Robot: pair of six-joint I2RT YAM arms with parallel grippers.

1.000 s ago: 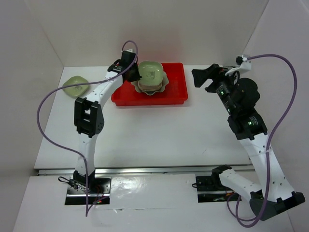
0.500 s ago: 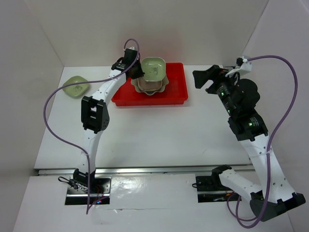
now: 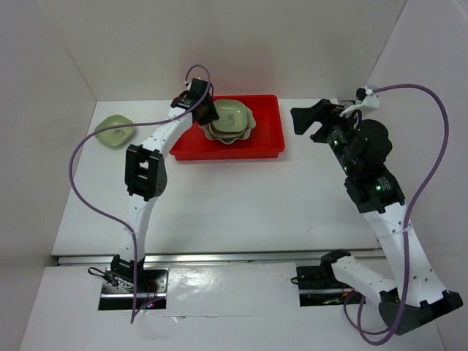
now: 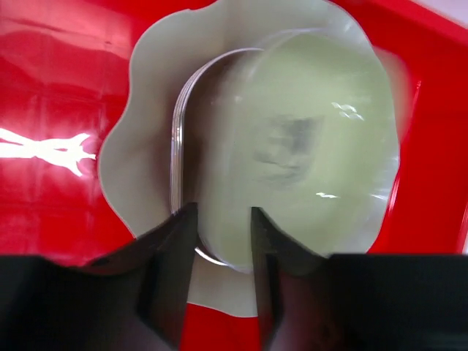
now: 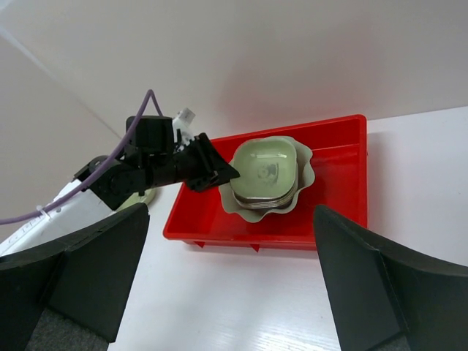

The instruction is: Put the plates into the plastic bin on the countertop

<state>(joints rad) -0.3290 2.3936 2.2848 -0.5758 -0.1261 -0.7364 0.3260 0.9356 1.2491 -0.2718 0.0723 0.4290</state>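
The left gripper (image 4: 223,219) is being opened, its fingers now parted around the rim of the small pale-green dish (image 4: 292,146), which is being released onto the stack (image 3: 229,126) in the red bin (image 3: 267,142). The right gripper (image 3: 307,118) is being held wide apart, empty. Another green dish (image 3: 115,131) is being left waiting on the countertop (image 3: 219,197).

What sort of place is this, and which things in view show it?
Probably a robot lab cell, not a kitchen: plain white walls box in a white table, two arms stand at its near edge, and plates stacked in a red bin look like props.
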